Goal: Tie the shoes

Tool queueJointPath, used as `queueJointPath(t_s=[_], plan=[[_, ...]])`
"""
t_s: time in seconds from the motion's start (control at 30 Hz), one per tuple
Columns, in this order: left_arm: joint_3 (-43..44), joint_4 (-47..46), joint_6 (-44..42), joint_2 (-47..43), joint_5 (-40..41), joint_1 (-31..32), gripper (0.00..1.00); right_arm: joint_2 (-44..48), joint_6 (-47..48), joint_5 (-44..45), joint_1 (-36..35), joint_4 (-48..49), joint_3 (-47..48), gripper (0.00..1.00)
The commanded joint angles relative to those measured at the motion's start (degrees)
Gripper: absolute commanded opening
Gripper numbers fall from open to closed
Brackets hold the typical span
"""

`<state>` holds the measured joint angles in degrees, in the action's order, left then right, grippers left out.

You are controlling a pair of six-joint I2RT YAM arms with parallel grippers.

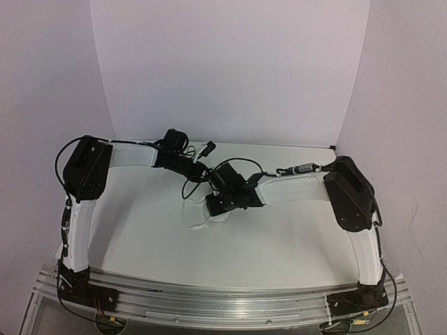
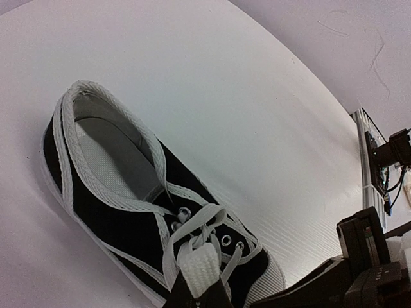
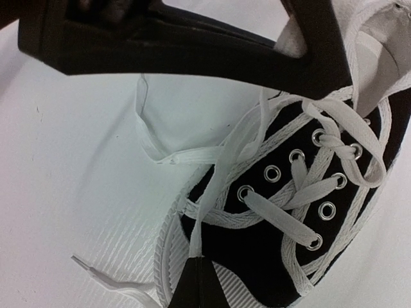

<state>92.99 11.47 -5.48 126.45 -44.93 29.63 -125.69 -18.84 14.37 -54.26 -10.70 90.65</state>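
The sneaker (image 2: 122, 224) lies on its sole near the middle of the table (image 2: 225, 96), well away from every edge. In the top view it is almost wholly hidden under the two grippers that meet above it. It is black canvas with white piping round the collar. The opening faces up and shows a pale textured insole (image 2: 103, 157). The white laces (image 3: 302, 192) cross between the metal eyelets (image 3: 272, 173), and there is a first crossing near the top pair.

The left gripper (image 2: 196, 296) has its fingers pressed together on a flat length of the laces, which rises from the eyelets. The right gripper (image 3: 196, 282), over the ribbed white sole (image 3: 166, 256) at the toe, likewise pinches a strand between closed fingers. That strand runs taut up to the eyelets. Another strand loops loosely across the table beside the toe, and a tipped lace end (image 3: 76, 260) rests on the surface just beside it.

In the right wrist view the black body of the left gripper crosses above the shoe and covers part of the tongue. A metal rail (image 1: 223, 303) runs along the near edge.
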Motion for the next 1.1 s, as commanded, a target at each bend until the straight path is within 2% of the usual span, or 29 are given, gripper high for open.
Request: queueJointPath(t_s=[0.0, 0.17, 0.37, 0.7, 0.73, 0.9, 1.07], plan=[[-0.5, -0.4, -1.1, -0.4, -1.4, -0.9, 0.00, 1.5, -3.9, 0.0, 1.3, -0.4, -0.6, 0.00], [-2.0, 1.2, -3.4, -0.6, -2.9, -1.3, 0.00, 7.5, -11.4, -5.1, 4.7, 4.9, -6.5, 0.00], [-2.8, 0.4, 0.8, 1.0, -3.0, -1.4, 0.00, 10.0, -20.1, -9.4, 8.5, 10.8, -12.1, 0.00], [-1.2, 2.0, 9.1, 4.6, -3.6, -2.4, 0.01, 7.3, -25.3, -11.7, 11.2, 16.3, -11.4, 0.00], [-1.1, 2.2, 9.9, 4.9, -3.5, -2.7, 0.05, 7.0, -25.7, -11.8, 11.4, 16.7, -11.3, 0.00], [-0.7, 5.0, 10.6, 4.6, -2.3, -3.8, 0.35, 6.2, -25.3, -13.7, 11.4, 16.7, -10.8, 0.00], [-1.0, 8.9, 9.7, 1.7, -1.9, -5.2, 0.49, 6.1, -24.9, -13.9, 11.4, 16.6, -11.5, 0.00]])
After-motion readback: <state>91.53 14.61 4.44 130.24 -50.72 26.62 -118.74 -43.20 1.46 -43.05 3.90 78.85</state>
